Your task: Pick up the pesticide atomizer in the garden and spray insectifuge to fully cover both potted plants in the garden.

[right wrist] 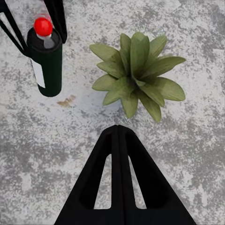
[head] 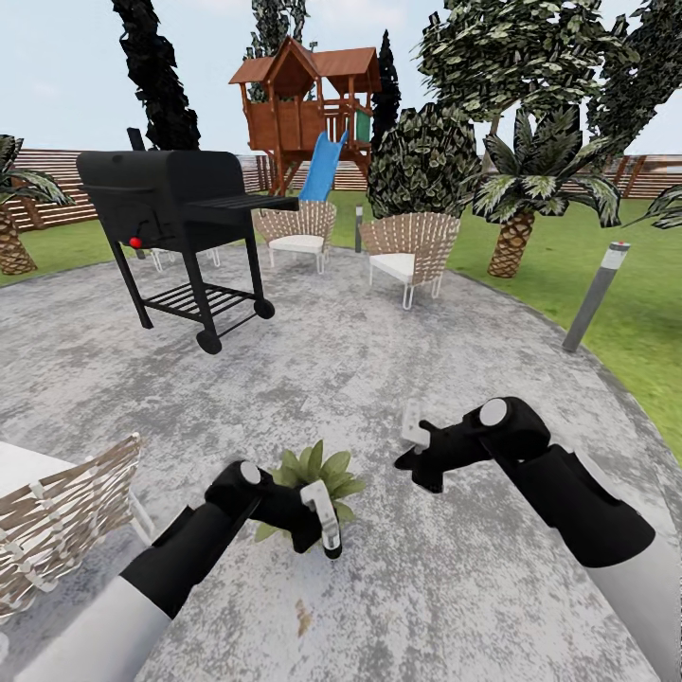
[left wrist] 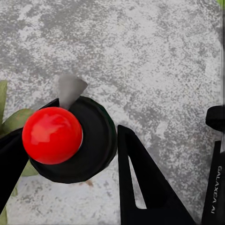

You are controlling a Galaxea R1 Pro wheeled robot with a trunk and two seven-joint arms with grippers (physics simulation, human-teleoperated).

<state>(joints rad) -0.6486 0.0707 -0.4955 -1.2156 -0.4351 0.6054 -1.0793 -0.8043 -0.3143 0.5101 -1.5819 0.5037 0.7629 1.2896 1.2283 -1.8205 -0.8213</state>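
Left gripper (left wrist: 70,154) jaws clenched on the pesticide atomizer (right wrist: 45,61), held upright just beside one potted plant (right wrist: 136,72) on grey paving (head: 379,332); right gripper (right wrist: 117,136) jaws closed, empty; pickup done, spraying judged not begun.

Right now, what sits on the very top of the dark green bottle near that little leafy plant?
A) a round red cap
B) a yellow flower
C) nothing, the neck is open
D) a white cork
A: the right wrist view shows the pesticide atomizer held upright in the left gripper above the grey paving beside the potted plant, with a round red cap on top.
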